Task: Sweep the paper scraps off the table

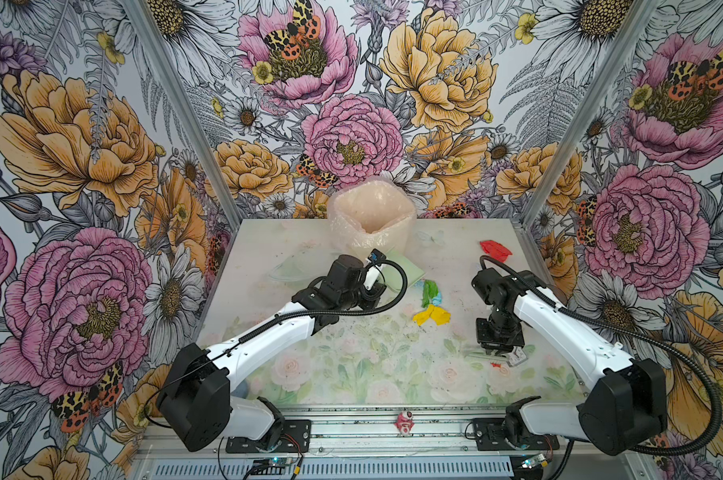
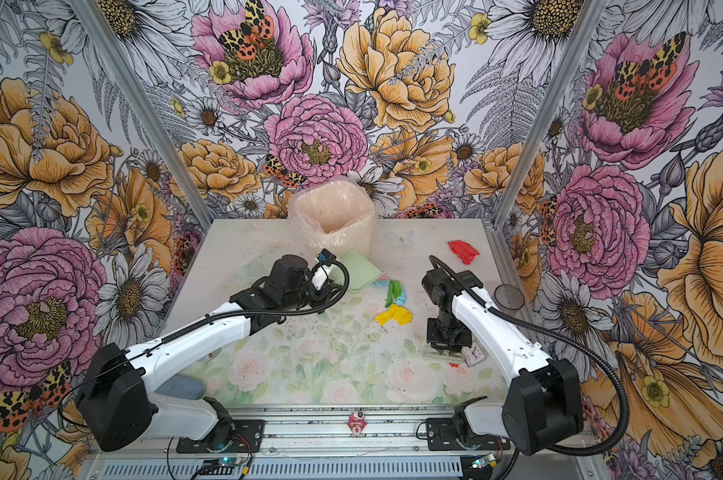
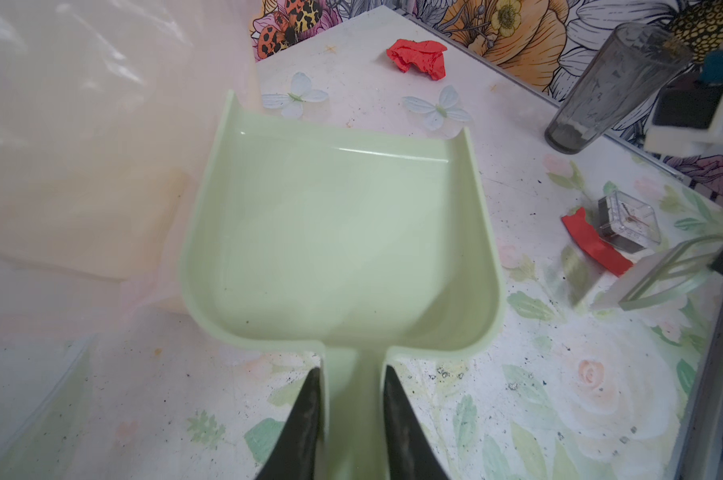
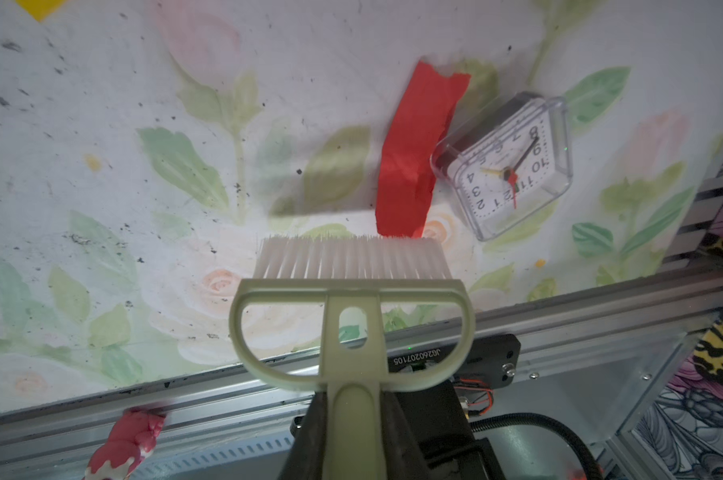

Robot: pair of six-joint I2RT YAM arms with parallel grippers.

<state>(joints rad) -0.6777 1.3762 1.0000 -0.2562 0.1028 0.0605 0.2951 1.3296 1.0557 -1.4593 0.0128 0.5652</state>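
Note:
My left gripper (image 3: 351,395) is shut on the handle of the pale green dustpan (image 3: 339,232), which hangs empty above the table (image 1: 351,365) beside the bin. My right gripper (image 4: 353,415) is shut on the handle of the matching brush (image 4: 351,291); its white bristles touch the end of a flat red paper scrap (image 4: 413,153) near the front right. A crumpled red scrap (image 1: 495,249) lies at the back right. Green, light blue and yellow scraps (image 1: 430,305) cluster mid-table, just right of the dustpan (image 1: 401,270).
A bin lined with a clear bag (image 1: 372,216) stands at the back middle. A small clear clock (image 4: 505,166) lies against the flat red scrap. A dark glass tumbler (image 3: 613,83) stands by the right edge. A pink-red figurine (image 1: 404,423) sits on the front rail.

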